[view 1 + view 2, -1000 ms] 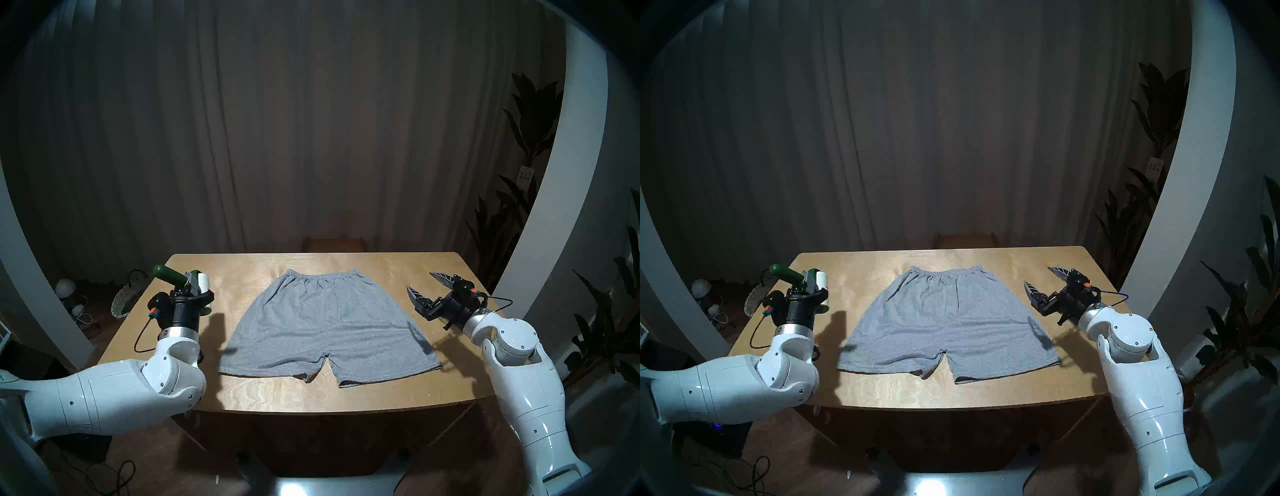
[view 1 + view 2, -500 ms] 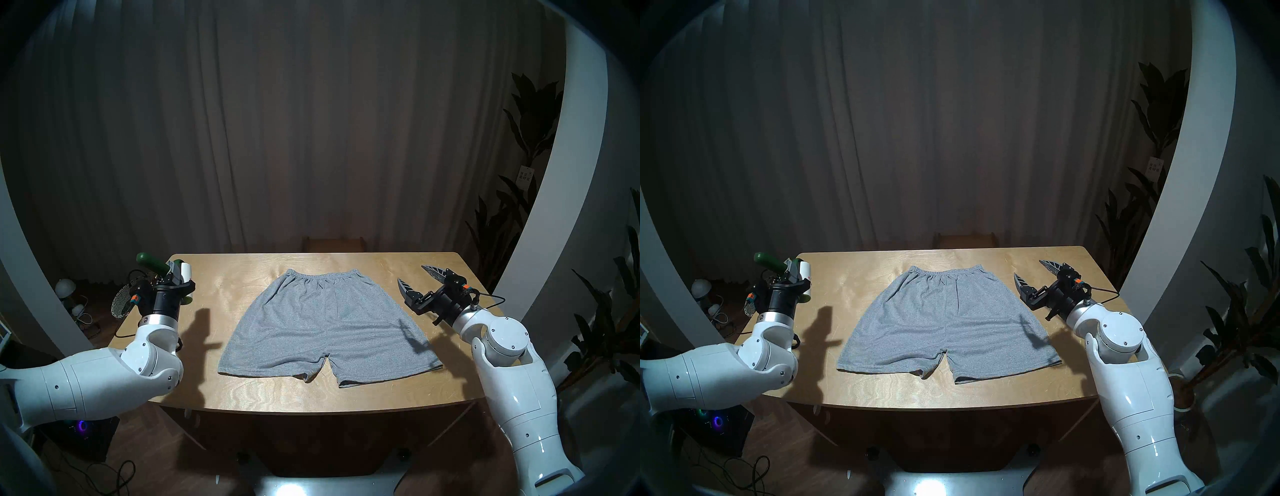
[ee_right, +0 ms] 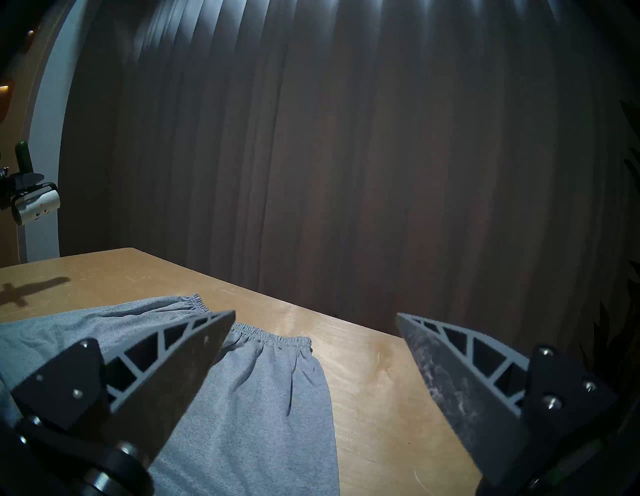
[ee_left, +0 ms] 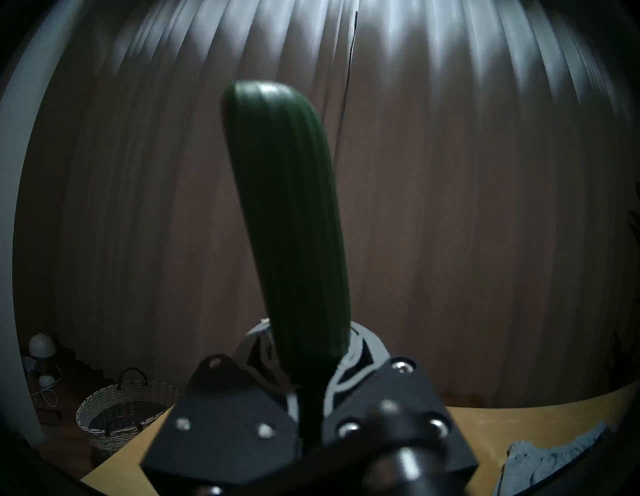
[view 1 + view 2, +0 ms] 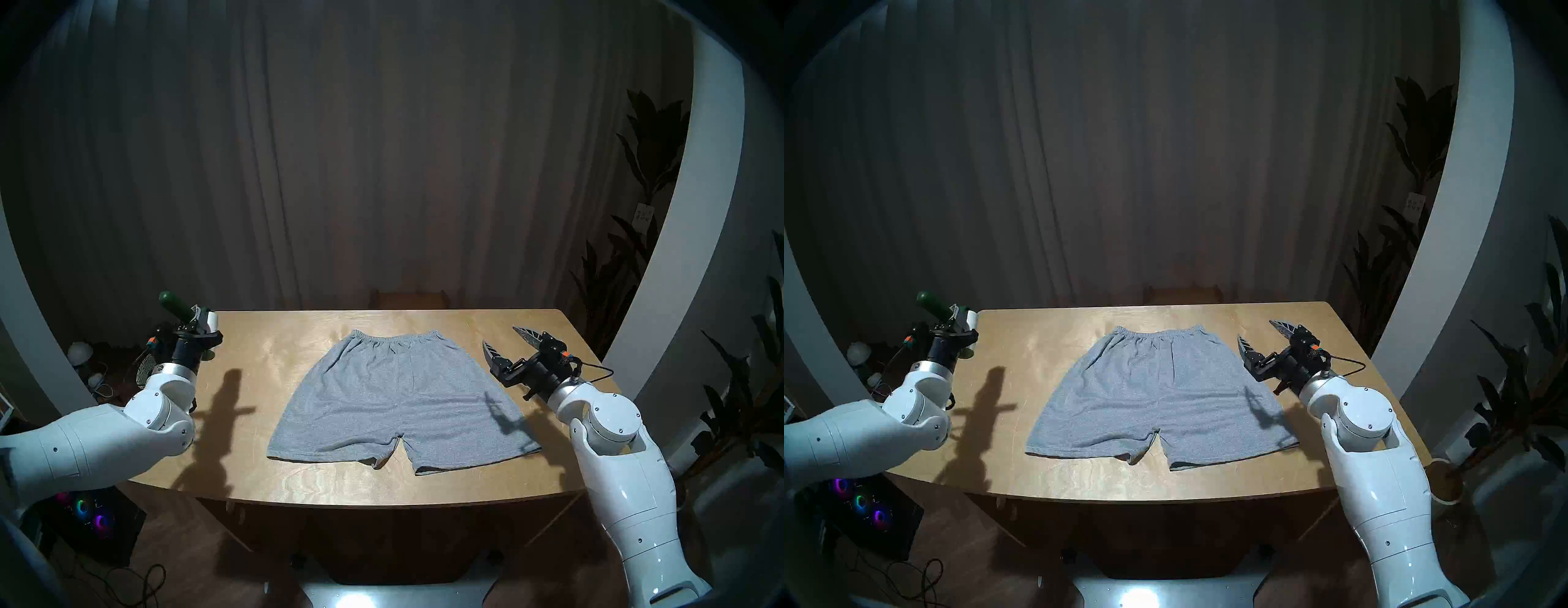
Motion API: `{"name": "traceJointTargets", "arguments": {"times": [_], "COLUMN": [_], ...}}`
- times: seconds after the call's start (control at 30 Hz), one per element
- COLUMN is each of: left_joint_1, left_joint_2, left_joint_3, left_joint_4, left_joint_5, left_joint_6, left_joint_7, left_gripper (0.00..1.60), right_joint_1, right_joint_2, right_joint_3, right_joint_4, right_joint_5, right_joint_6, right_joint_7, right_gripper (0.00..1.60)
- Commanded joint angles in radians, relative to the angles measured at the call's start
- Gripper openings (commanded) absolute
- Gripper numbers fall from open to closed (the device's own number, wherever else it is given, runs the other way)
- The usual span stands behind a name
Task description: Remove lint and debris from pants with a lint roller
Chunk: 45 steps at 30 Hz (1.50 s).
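The grey pants (image 5: 399, 395) lie flat in the middle of the wooden table (image 5: 382, 479), waistband at the far side; they also show in the second head view (image 5: 1157, 390). My left gripper (image 5: 197, 325) is shut on the lint roller (image 5: 176, 303) above the table's far left corner, well clear of the pants. The green ribbed handle (image 4: 287, 225) sticks up and the white roll (image 5: 211, 319) points right. A few tiny red and dark specks show on the roll (image 3: 40, 209); I see no lint and debris on the pants. My right gripper (image 5: 500, 337) hangs open and empty beside the pants' right edge (image 3: 259, 398).
A woven basket (image 4: 124, 412) stands on the floor off the table's left side. A computer case with coloured fans (image 5: 91, 509) sits on the floor at the near left. Potted plants (image 5: 636, 276) fill the right. A wooden stool (image 5: 409, 297) and a curtain lie behind the table.
My left arm has carried the lint roller leftward and farther back, from over the table's left part to its far left corner. The right gripper drifted slightly toward the pants, still open.
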State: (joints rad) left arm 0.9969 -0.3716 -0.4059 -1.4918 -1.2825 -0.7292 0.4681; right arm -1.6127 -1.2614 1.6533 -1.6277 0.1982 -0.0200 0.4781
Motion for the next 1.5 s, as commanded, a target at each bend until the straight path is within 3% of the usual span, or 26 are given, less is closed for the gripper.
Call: {"name": "traceJointTargets", "arguments": {"times": [0.0,0.3,0.6,1.47], "left_joint_1": [-0.066,-0.101,-0.119,-0.083], "left_joint_2": [0.002,-0.008,-0.010,-0.102], "left_joint_3": [-0.026,-0.036,-0.078,-0.218], "left_joint_4": [0.051,0.113,0.156,0.358], "left_joint_5": [-0.028,-0.086,-0.217,-0.772], "left_joint_6": [0.085,0.223,0.311,0.548], "left_joint_7": [-0.107,-0.263,-0.423,-0.856], "left_gripper": [0.00,0.00,0.00,0.00], "right_joint_1": [-0.018,-0.050,-0.074,-0.129], "right_joint_2": [-0.009,-0.018,-0.026,-0.048], "right_joint_3": [0.015,0.028,0.033,0.046], "right_joint_4": [-0.043,-0.067,-0.082,-0.143], "right_joint_5": [-0.003,-0.007,-0.015,-0.080], "right_joint_6": [-0.010,-0.012,-0.011,-0.009], "right_joint_7": [-0.025,-0.057,-0.085,-0.157], "right_gripper": [1.60,1.60,1.60,1.60]}}
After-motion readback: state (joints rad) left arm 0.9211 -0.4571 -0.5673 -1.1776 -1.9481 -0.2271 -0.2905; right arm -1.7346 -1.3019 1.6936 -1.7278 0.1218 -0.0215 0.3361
